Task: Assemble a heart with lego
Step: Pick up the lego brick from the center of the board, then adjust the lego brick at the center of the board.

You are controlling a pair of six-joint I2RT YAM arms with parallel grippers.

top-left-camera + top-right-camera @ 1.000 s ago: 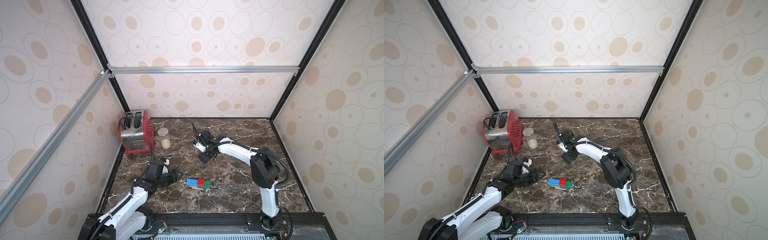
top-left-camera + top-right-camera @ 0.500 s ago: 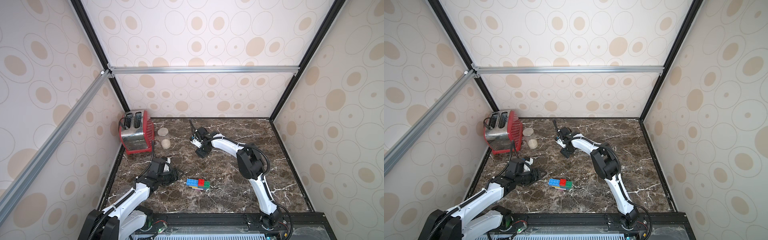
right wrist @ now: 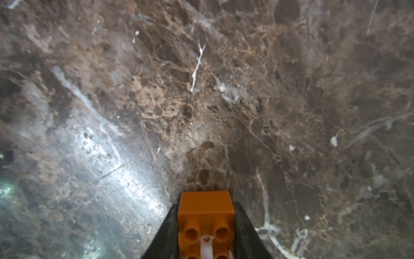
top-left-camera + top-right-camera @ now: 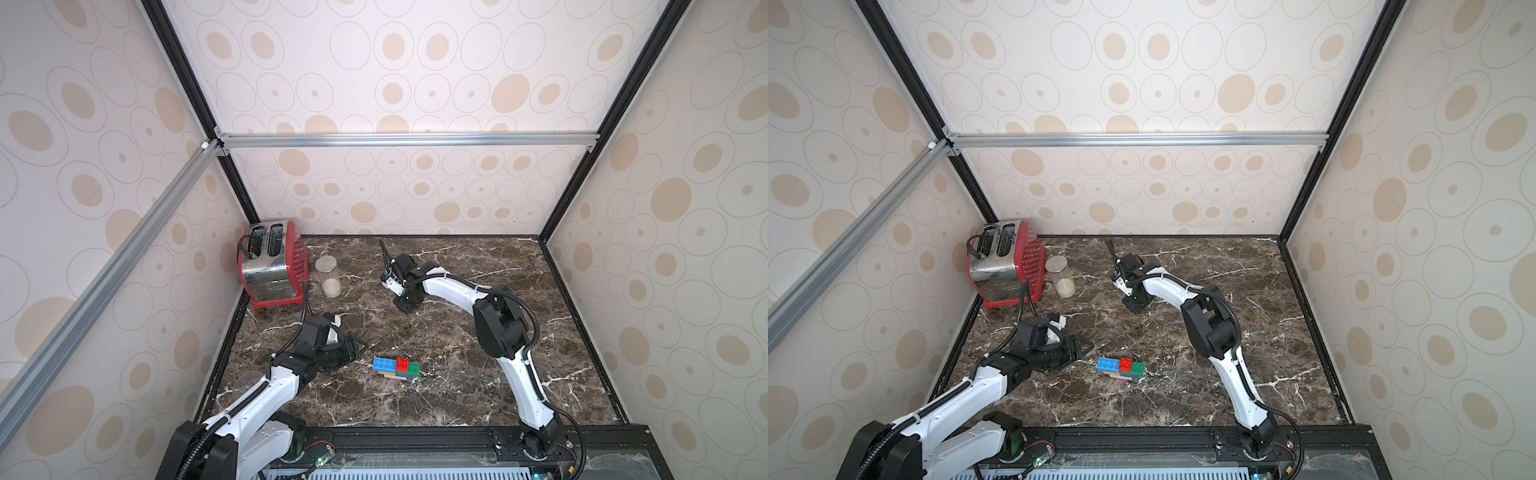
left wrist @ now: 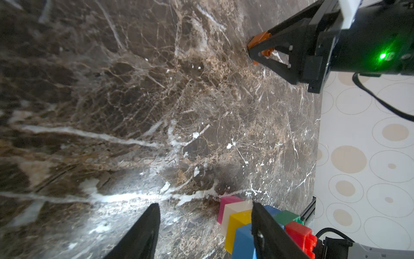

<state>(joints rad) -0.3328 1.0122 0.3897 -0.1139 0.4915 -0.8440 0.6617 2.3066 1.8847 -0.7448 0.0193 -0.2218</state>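
From above, in both top views: shows a small, stepped, multicoloured plastic-brick heart (image 4: 397,369) lying toward the front middle of the dark brown marble worktop (image 4: 457,374), with blue, red and green bricks uppermost. Puts the black left gripper (image 4: 355,353) low and just beside the heart, apart from it, with jaws parted. Places the black right gripper (image 4: 406,307) well apart, farther back, pointing down at the worktop, with jaws too small here to read. Takes in a red and steel two-slot toaster (image 4: 272,266) and a clear glass jar (image 4: 328,276) (pale contents low inside) near the far left corner.

From the left wrist: looks along two black fingers (image 5: 143,233) spread wide and gripping nothing. Catches the heart partly behind one of them, with pink, white and yellow bricks showing. Picks out, across the worktop, the right gripper clamped on a small orange studded plastic brick (image 5: 261,42).

From the right wrist: shows that brick pinched between both black jaws, studs toward the camera, low over the worktop (contact impossible to judge).
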